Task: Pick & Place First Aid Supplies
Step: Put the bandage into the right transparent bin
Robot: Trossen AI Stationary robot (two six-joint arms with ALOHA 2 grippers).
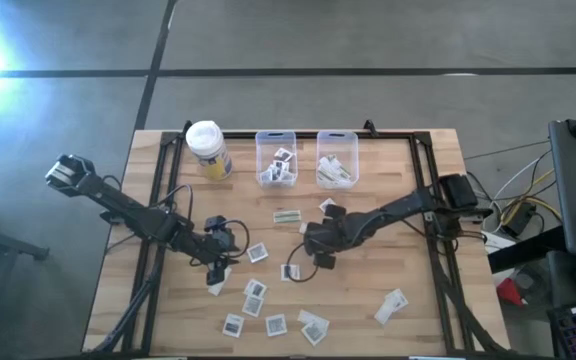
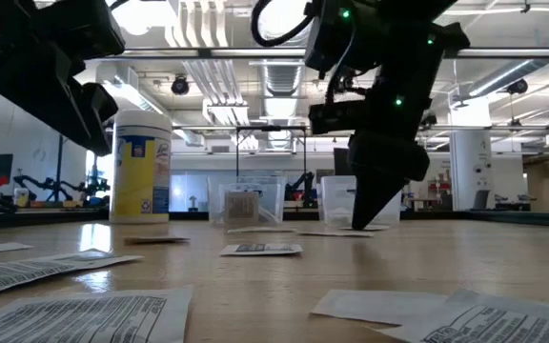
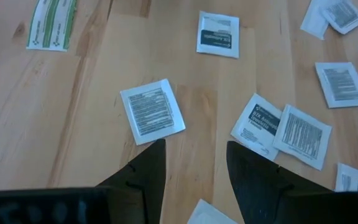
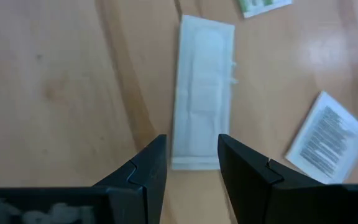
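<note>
Right wrist view shows the right gripper (image 4: 190, 163) with its fingers spread apart and nothing held, right at the near end of a long white strip packet (image 4: 201, 127) lying flat on the wooden table (image 4: 55, 81). A square printed packet (image 4: 328, 140) lies near it. The strip is thin and flat, so it could be pushed along the wood and not be caught when the fingers are closed. The square packet could also be bumped if the gripper is brought down crooked.

In the left wrist view the left gripper (image 3: 194, 171) is also held apart and empty, well above the table. A square packet (image 3: 153, 112) lies just past its fingertips, and a white corner (image 3: 207, 213) shows between them; it may be another packet, but that cannot be told for sure. Two packets could be pinched together there.

Seen from above, many packets are spread over the table, and two clear bins (image 1: 306, 158) wait at the far side.
</note>
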